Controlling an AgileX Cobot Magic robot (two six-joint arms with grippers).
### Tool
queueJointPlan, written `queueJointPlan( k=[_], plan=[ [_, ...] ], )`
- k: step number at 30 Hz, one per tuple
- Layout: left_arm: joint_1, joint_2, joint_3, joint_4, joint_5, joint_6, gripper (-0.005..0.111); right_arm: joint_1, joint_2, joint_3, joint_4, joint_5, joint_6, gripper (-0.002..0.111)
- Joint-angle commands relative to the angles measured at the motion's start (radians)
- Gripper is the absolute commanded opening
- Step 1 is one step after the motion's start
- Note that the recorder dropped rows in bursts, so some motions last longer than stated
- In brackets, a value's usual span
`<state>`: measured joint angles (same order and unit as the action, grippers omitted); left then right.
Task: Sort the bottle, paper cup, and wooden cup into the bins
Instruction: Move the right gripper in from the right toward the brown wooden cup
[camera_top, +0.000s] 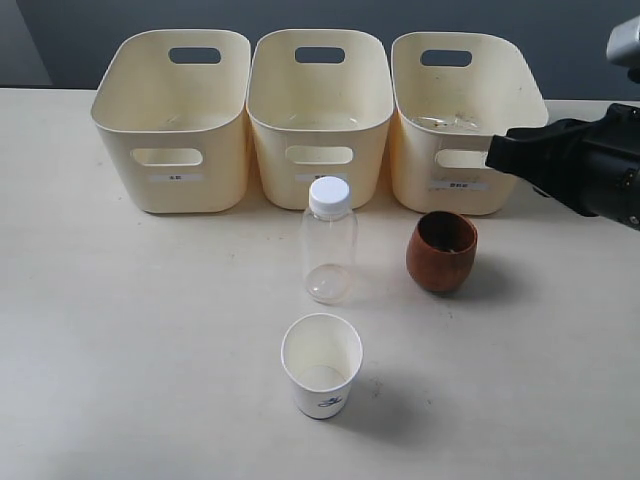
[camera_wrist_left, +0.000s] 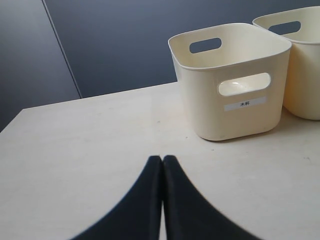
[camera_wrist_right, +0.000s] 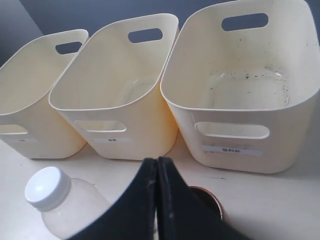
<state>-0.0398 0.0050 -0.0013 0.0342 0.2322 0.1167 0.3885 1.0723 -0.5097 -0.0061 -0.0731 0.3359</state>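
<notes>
Clear bottle (camera_top: 329, 250) with a white screw cap, upright at the middle of the counter (camera_top: 120, 330). The reddish-brown wooden cup (camera_top: 442, 252) stands to its right and the white, blue-marked paper cup (camera_top: 321, 365) nearer the camera, all apart. Three cream bins (camera_top: 320, 130) stand in a row behind. Only the exterior view shows the paper cup; both it and the right wrist view show dark specks on the right-hand bin's floor. Right gripper (camera_wrist_right: 156, 162), near the wooden cup: jaws closed, empty. Left gripper (camera_wrist_left: 162, 159), seen only in its wrist view: jaws closed, empty.

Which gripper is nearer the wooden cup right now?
Right. The right gripper hovers well above and to the right of the wooden cup, near the right-hand bin; the left gripper sits far off, facing the leftmost bin.
</notes>
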Motion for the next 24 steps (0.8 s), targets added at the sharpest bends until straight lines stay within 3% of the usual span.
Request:
queueJointPlan(
  k=[1,11,14,18,20,24],
  plan=[
    [-0.003,-0.005,0.001,0.005,-0.001,-0.002,0.0,0.003,0.003,-0.007,-0.037,-0.013,-0.006,-0.001],
    [-0.003,-0.005,0.001,0.005,-0.001,-0.002,0.0,0.003,0.003,-0.007,-0.101,-0.002,-0.01,0.001],
    [-0.003,-0.005,0.001,0.005,-0.001,-0.002,0.0,0.003,0.003,-0.007,-0.101,-0.002,-0.01,0.017],
    [-0.003,-0.005,0.001,0.005,-0.001,-0.002,0.0,0.003,0.003,-0.007,-0.101,-0.002,-0.01,0.051],
    [-0.003,-0.005,0.001,0.005,-0.001,-0.002,0.0,0.003,0.004,-0.007,-0.101,-0.002,-0.01,0.063],
    [-0.003,-0.005,0.001,0.005,-0.001,-0.002,0.0,0.003,0.015,-0.007,-0.099,0.015,-0.01,0.066]
  ],
)
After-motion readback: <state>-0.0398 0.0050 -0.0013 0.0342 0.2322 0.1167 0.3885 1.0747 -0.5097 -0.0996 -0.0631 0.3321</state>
